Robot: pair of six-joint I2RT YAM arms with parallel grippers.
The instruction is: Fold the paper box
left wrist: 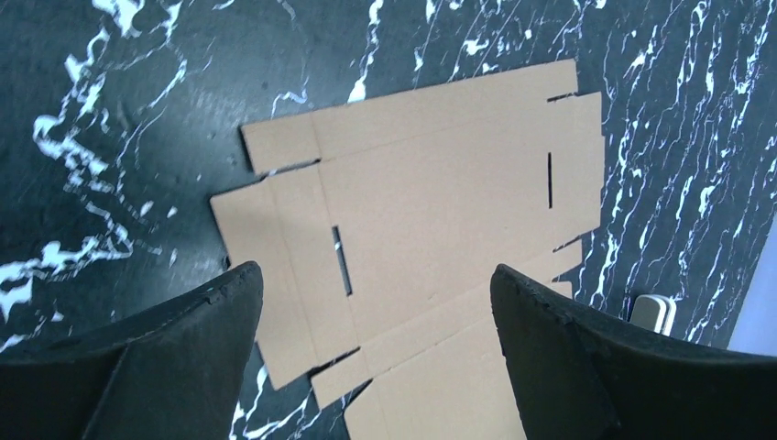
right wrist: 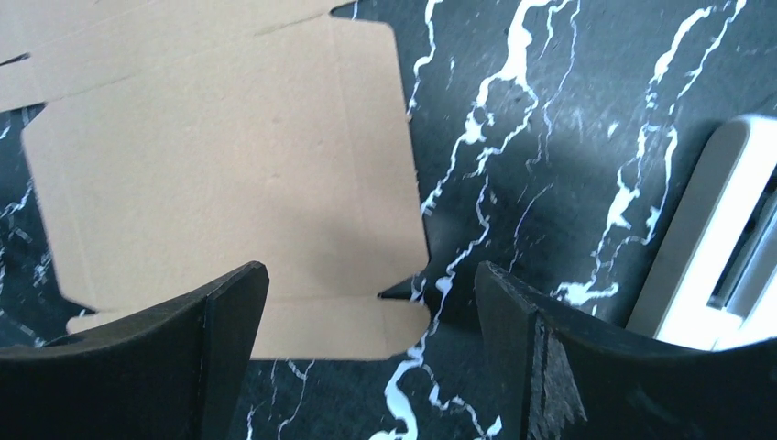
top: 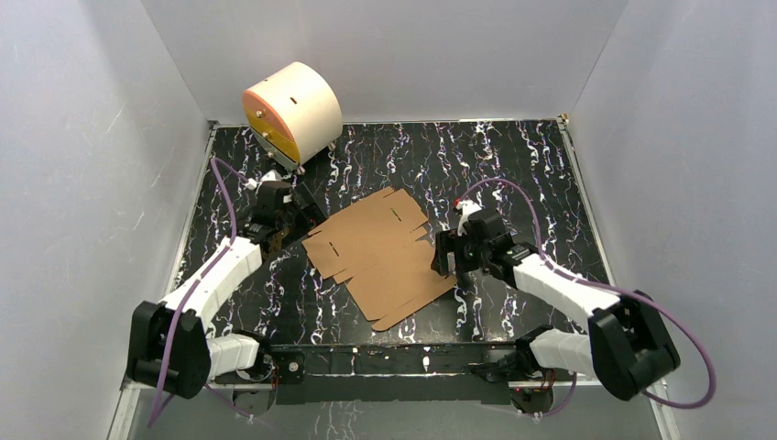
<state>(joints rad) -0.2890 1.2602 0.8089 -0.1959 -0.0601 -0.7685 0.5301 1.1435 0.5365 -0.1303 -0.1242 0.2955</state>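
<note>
Grippers: left gripper (top: 307,222) and right gripper (top: 446,258), two, both spread wide, empty. One table (top: 513,165), black marbled. One box (top: 380,257), a flat unfolded sheet, lies mid-table between the grippers. One cylinder (top: 293,105), cream, stands far-left, well apart.
</note>
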